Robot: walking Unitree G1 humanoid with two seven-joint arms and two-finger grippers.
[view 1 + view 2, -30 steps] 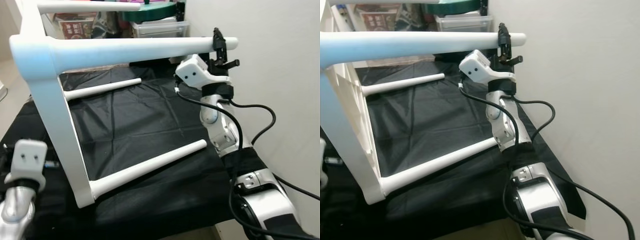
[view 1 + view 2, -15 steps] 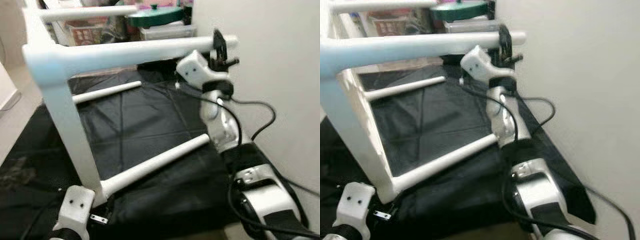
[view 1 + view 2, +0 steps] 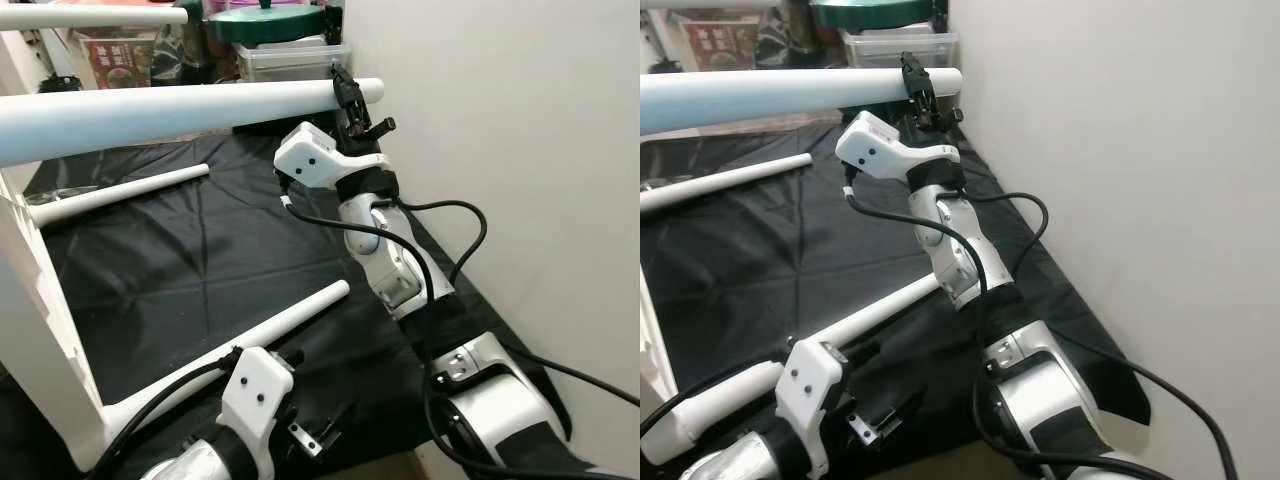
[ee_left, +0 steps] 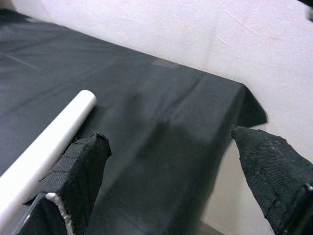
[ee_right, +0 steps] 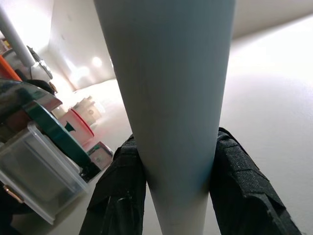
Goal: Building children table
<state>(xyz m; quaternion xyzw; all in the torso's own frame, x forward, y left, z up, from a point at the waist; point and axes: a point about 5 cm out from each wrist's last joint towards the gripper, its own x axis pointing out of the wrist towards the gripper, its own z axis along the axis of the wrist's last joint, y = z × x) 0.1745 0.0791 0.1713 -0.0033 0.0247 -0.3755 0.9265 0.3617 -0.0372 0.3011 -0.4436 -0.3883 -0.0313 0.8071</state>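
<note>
Table frame (image 3: 40, 330) lies on its side on the black sheet (image 3: 200, 260). I keep the right gripper (image 3: 352, 98) clamped on the upper leg (image 3: 180, 105) near its tip, steadying it. Left gripper (image 4: 171, 171) hangs open beside the lower leg (image 3: 290, 322).

White table frame (image 3: 40, 330) cut off at the left edge (tabletop side unseen)
</note>
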